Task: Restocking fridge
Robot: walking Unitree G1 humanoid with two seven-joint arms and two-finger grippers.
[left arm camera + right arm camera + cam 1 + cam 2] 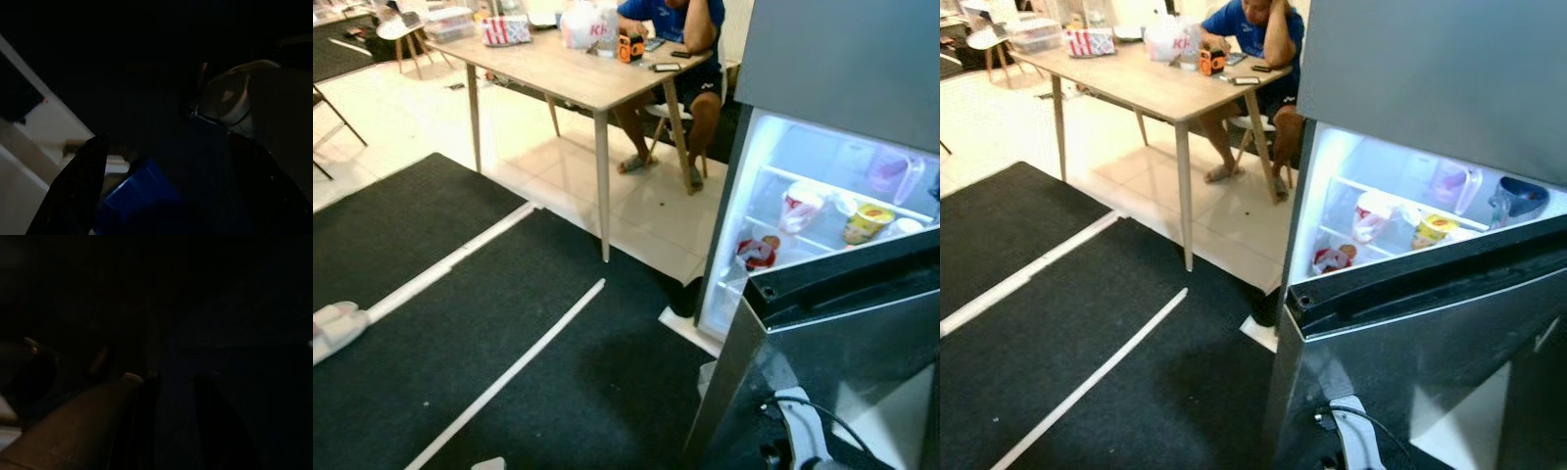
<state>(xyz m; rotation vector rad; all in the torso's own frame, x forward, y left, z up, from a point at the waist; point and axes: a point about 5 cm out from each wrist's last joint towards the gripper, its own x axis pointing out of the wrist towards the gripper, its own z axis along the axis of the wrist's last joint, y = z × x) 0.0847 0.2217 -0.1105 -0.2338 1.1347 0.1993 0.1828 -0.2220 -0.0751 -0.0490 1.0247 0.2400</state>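
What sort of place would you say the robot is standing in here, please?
Most likely a home's kitchen and dining area: an open fridge with food on lit shelves, a wooden dining table with a person seated at it, and black floor mats on pale tile.

One marking is partly legible: red letters "KF" on the white plastic bag (1171, 41) standing on the wooden table (1160, 90) (further letters are cut off by the bag's folds). The red-and-white striped box (1090, 41) beside it carries print too small to read. Packaging labels inside the open fridge (1400, 220) are illegible.
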